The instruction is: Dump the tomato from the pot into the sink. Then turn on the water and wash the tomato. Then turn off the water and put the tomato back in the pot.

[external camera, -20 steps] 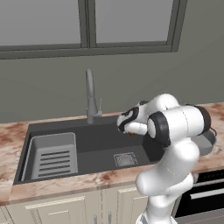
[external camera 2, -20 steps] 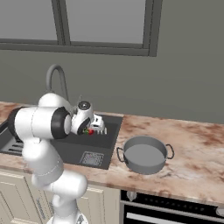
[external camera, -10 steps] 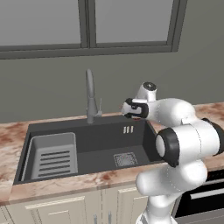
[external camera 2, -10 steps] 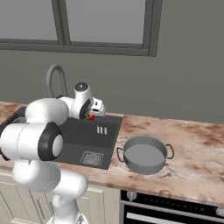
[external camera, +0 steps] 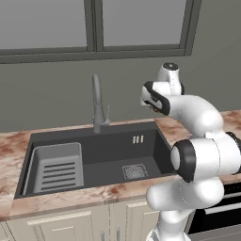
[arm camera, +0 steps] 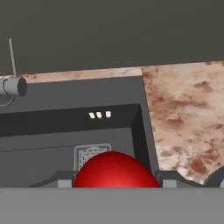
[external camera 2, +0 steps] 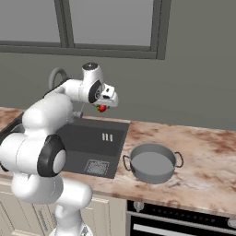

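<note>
Arm shells: you see glossy white, rounded, bulbous links (external camera: 197, 117).
Joints: you see dark grey to black bands and round caps between the white links (external camera 2: 50, 160).
Wrist end: a small grey disc caps the top (external camera: 170, 67).
Hand: white blocky housing with dark detailing (external camera 2: 109, 95).
Fingers: small, dark grey (arm camera: 60, 178).

Raised arm, fingers (arm camera: 61, 182) clamped on tomato (arm camera: 114, 170)

the pot (external camera 2: 152, 163) stands open-topped on the counter (external camera 2: 203, 152), bare counter around it. the sink (external camera: 108, 155) basin is open over the drain grate (external camera: 135, 171). obstacles: the faucet (external camera: 98, 106) behind the basin, the ribbed rack (external camera: 56, 167) at its left end.
</note>
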